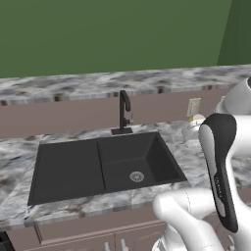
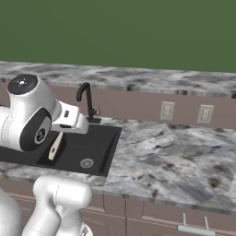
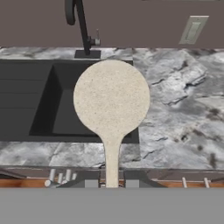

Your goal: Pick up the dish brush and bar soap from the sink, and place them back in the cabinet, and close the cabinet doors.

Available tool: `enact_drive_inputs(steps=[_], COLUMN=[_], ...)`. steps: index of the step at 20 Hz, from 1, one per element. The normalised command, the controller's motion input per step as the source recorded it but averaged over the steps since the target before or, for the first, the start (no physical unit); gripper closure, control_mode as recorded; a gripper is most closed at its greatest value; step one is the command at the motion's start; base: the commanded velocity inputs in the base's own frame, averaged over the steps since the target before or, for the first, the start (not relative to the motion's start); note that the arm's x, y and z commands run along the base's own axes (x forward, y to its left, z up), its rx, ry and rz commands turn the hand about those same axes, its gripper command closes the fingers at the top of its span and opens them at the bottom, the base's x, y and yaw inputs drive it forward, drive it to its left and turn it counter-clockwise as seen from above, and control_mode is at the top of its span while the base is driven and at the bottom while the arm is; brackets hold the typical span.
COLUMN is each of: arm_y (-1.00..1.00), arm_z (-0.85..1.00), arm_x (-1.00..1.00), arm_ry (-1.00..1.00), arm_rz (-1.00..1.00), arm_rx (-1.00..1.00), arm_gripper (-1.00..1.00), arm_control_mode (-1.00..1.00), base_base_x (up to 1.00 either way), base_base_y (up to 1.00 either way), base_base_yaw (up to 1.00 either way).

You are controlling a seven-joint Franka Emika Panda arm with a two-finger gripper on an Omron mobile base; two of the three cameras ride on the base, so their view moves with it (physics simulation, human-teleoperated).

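Note:
The dish brush (image 3: 111, 98), pale cream with a round head and thin handle, is held up in the air in front of the sink (image 3: 39, 109). My gripper (image 3: 112, 183) is shut on the end of its handle. From the right base view the brush (image 2: 54, 148) hangs tilted from the gripper (image 2: 62, 132), above the left part of the black basin (image 2: 94, 143). The sink (image 1: 68, 166) has a round metal drain (image 1: 137, 176) in its deeper right half. The bar soap is out of view; the cabinet and the cabinet doors show below the counter.
A slim black faucet (image 1: 124, 112) stands behind the basin. Marble counter (image 2: 170, 152) stretches to the right, with two wall outlets (image 2: 167, 110) on the brown backsplash. Drawer fronts with silver handles (image 2: 193, 228) run below the counter's edge.

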Motion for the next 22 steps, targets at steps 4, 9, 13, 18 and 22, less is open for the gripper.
enact_drive_inputs(steps=[4,9,13,18,22], arm_y=[0.00,0.00,0.00,0.00,0.00], arm_z=[0.03,0.00,0.00,0.00,0.00], arm_x=[0.00,0.00,0.00,0.00,0.00], arm_ry=[0.00,0.00,0.00,0.00,0.00], arm_rz=[0.00,0.00,0.00,0.00,0.00], arm_rx=[0.00,0.00,0.00,0.00,0.00], arm_gripper=[1.00,1.00,1.00,1.00,1.00], arm_control_mode=[1.00,1.00,1.00,1.00,1.00], base_base_x=[-0.05,-0.47,-0.67,-0.48,-0.22], base_base_y=[0.00,-0.24,-0.39,-0.45,-0.44], base_base_yaw=[-0.01,-0.17,-0.36,-0.54,-0.68])
